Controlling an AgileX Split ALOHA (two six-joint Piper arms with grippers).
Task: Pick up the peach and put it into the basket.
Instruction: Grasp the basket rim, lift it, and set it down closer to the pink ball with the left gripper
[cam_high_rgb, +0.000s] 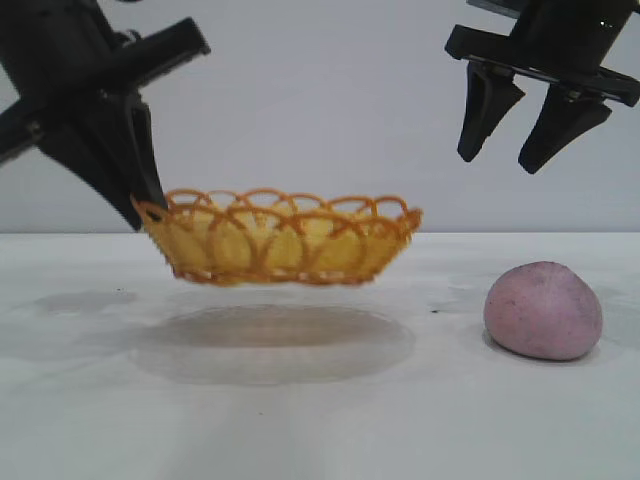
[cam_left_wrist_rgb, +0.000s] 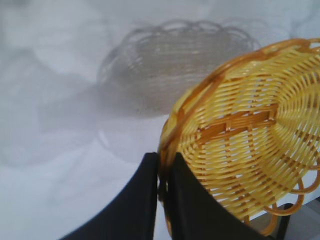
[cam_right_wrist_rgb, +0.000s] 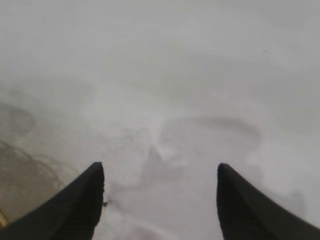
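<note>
Your left gripper (cam_high_rgb: 140, 205) pinches the basket (cam_high_rgb: 280, 240) by its rim, holding it clear above the table (cam_high_rgb: 320, 420) — your right gripper (cam_high_rgb: 535, 150) hangs wide open above the peach (cam_high_rgb: 543, 310), which sits on the table.

A white table (cam_high_rgb: 300, 420) carries only the peach (cam_high_rgb: 543, 310), which rests on its right side; the basket's shadow falls left of it.
</note>
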